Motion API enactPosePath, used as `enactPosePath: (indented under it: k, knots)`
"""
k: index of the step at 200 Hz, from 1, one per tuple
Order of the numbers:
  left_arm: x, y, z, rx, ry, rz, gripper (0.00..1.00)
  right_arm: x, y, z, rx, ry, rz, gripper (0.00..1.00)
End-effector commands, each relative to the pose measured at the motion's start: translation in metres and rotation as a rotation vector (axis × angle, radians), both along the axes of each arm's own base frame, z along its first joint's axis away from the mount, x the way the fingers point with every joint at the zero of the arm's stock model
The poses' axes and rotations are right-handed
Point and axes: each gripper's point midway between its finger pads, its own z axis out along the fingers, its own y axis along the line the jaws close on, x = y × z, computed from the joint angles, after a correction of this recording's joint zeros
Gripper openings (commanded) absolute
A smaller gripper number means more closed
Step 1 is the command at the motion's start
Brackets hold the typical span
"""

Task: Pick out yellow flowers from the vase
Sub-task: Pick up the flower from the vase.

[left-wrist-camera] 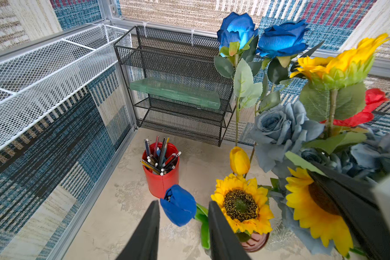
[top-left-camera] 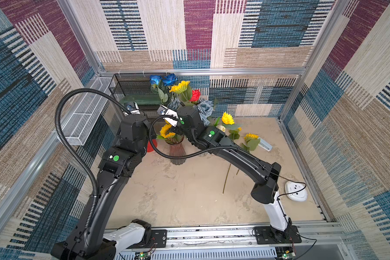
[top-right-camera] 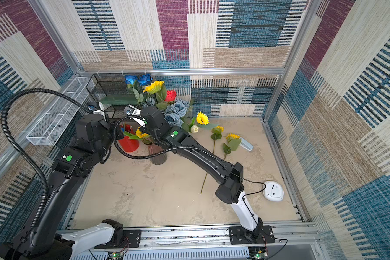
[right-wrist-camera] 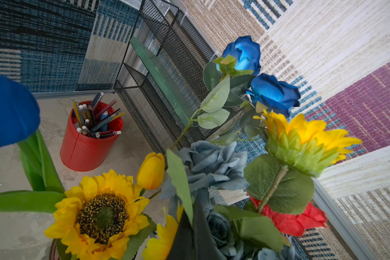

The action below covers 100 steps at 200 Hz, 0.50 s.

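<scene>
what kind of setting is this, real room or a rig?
Most likely a staged robot test cell, not a real room: aluminium frame hung with patterned fabric walls, arm mounts bolted to a base rail, and desk props: vase, red pencil cup, black mesh rack.

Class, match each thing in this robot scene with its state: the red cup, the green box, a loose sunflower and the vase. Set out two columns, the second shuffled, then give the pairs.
Column A
1. red cup
2. green box
3. loose sunflower
4. vase

Column B
a. holds roses
b. lies flat on the table
c. holds pencils
d. rests on the black mesh rack

Pairs: 1-c, 2-d, 3-b, 4-a
</scene>
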Motion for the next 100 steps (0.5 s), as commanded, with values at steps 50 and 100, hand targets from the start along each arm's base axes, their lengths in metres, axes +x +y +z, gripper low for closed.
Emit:
enactPosePath:
  k: [50,100]
  knots:
    - [0.004,-0.002,0.010,-0.018,-0.041,-0.003,0.36,-0.011,-0.013,0.059,0.198,-0.029,0.072,0.00]
    - [0.005,0.000,0.009,-0.001,-0.047,0.001,0.36,-0.036,-0.044,0.122,0.450,0.044,0.266,0.00]
